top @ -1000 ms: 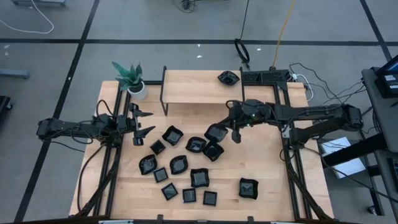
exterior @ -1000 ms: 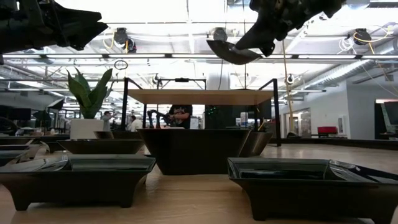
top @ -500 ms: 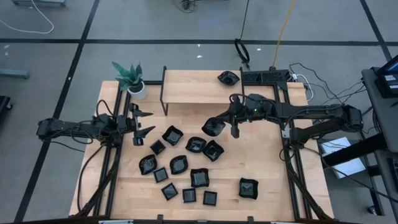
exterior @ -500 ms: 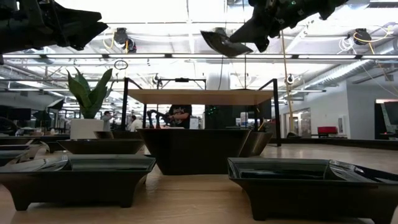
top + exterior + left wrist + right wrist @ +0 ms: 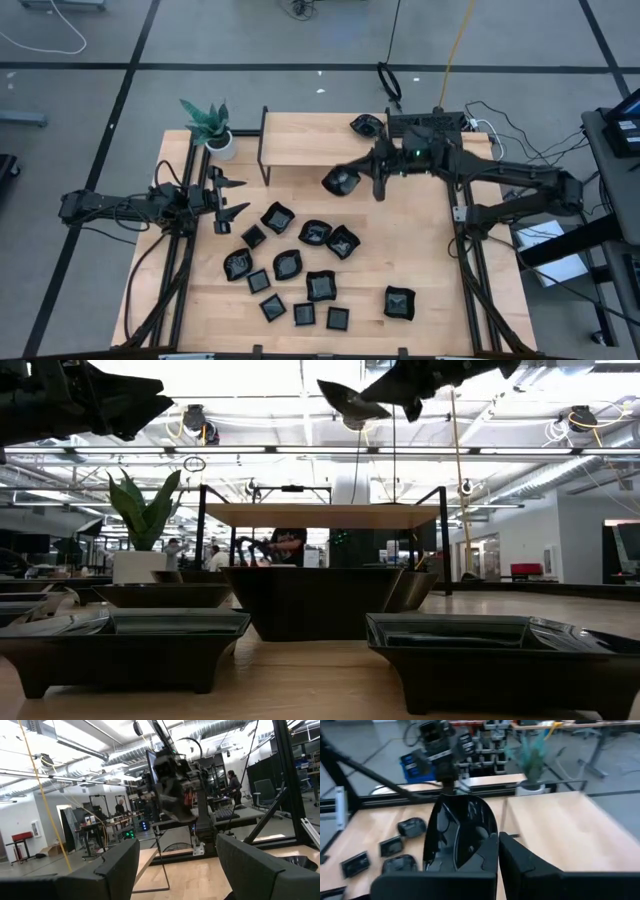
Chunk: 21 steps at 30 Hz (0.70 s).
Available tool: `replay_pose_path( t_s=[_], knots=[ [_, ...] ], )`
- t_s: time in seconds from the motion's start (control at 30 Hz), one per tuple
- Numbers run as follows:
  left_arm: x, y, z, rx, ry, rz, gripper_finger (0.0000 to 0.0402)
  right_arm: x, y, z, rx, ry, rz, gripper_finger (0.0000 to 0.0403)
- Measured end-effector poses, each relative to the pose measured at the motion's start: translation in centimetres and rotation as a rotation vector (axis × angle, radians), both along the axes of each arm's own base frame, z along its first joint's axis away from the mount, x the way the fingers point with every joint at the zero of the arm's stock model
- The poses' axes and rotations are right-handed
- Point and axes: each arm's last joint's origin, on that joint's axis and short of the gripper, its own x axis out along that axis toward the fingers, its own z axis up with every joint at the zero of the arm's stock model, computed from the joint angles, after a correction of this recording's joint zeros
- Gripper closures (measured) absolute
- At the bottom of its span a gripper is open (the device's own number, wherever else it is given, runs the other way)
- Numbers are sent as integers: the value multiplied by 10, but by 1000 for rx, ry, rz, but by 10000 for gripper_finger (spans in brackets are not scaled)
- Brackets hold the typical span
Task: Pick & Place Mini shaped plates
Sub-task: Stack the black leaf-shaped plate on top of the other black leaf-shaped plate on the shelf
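Observation:
My right gripper (image 5: 366, 183) is raised above the table just in front of the wooden shelf (image 5: 310, 142), shut on one black glossy mini plate (image 5: 342, 181). In the low view the plate (image 5: 349, 403) hangs high, tilted. Several more black plates (image 5: 288, 264) rest on their bases on the table's middle and near part. Another plate (image 5: 367, 125) sits on the shelf's right end. My left gripper (image 5: 240, 197) is open and holds nothing, hovering at the table's left side. Its wrist view shows the wide gap between its fingers (image 5: 116, 865). My right gripper pinches the plate by its rim (image 5: 479, 854) on the side nearest the gripper, between the two fingers (image 5: 520, 862). The fingers come roughly level from the table's right. The plate (image 5: 459, 832) is lifted clear and sticks out toward the left, tipped on edge.
A potted green plant (image 5: 208, 125) stands at the far left corner. The shelf on thin black legs (image 5: 315, 515) spans the far middle. A black box with cables (image 5: 428, 124) sits at the far right. Bare wood lies in the middle right (image 5: 420, 240).
My right gripper, still shut on the plate, has risen and moved toward the far edge, up to the shelf's front. The plate has gone with it, shifting slightly left, away from the group of plates on the table.

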Motion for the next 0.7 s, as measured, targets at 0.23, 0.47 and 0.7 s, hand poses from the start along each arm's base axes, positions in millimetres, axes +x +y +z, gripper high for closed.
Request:
replay_pose_path(
  t_s=[0.23,0.47,0.7],
  knots=[
    [0,0,0,1,0,0,135,-13,-33,43,-31,17,-113,403],
    [0,0,0,3,0,1,135,-15,-76,63,22,60,-173,403],
    [0,0,0,3,0,1,135,-9,-119,52,91,110,-212,403]
  ],
)
